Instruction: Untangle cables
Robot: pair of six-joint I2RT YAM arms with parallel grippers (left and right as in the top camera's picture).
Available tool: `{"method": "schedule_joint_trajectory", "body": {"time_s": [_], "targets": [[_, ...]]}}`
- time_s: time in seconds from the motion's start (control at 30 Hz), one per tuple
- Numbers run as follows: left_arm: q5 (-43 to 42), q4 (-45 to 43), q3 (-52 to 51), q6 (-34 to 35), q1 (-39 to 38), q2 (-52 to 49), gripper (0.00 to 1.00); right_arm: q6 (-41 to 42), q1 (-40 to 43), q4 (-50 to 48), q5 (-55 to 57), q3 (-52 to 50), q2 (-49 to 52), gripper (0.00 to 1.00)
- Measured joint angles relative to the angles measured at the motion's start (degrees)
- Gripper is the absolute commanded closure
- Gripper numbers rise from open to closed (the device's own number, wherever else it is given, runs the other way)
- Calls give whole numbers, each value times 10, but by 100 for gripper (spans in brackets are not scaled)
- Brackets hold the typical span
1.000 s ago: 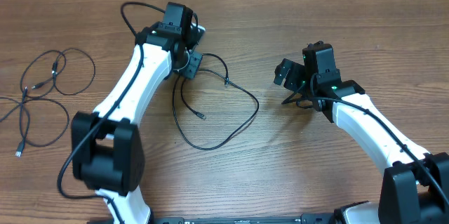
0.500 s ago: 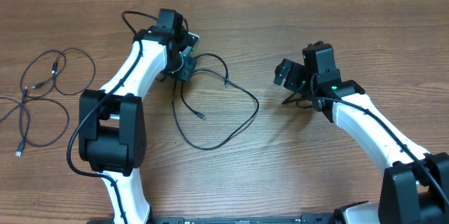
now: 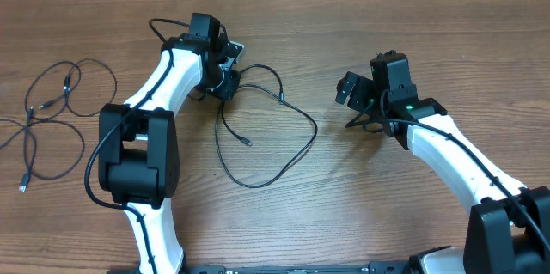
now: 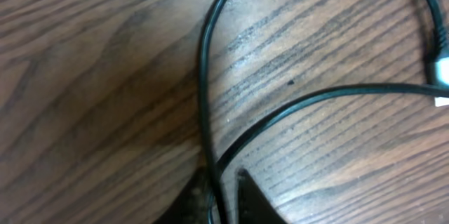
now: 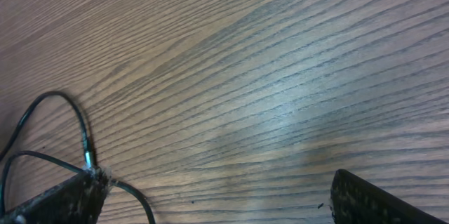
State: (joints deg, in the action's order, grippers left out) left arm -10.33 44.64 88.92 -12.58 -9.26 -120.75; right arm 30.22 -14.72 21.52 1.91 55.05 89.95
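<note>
Left pincer has moved down and is closing on the looped cable; right pincer gapes, other cables aside.

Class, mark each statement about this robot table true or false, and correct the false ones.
1. The left gripper is closing on a black cable. True.
2. The right gripper holds a cable. False: its jaws stand wide open, with only bare table between them.
3. Other cables lie at the table's left side, away from both arms. True.
4. The black cable runs dead straight across the table. False: it curves into a large loop.
</note>
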Motion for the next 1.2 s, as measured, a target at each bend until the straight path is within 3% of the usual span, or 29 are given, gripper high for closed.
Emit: {"method": "schedule_joint_trajectory", "body": {"time_s": [0.13,0.2,0.3,0.67,1.13,1.2], "targets": [[-2,-18,0,1,0,-3,79,0,0,0,0,0,0,0],[-2,-24,0,1,0,-3,82,0,0,0,0,0,0,0],[0,-30,0,1,0,-3,96,0,0,0,0,0,0,0],[-17,-59,0,1,0,-3,96,0,0,0,0,0,0,0],[-108,-87,0,-14,0,-3,96,0,0,0,0,0,0,0],[-112,-86,0,-16,0,-3,90,0,0,0,0,0,0,0]]}}
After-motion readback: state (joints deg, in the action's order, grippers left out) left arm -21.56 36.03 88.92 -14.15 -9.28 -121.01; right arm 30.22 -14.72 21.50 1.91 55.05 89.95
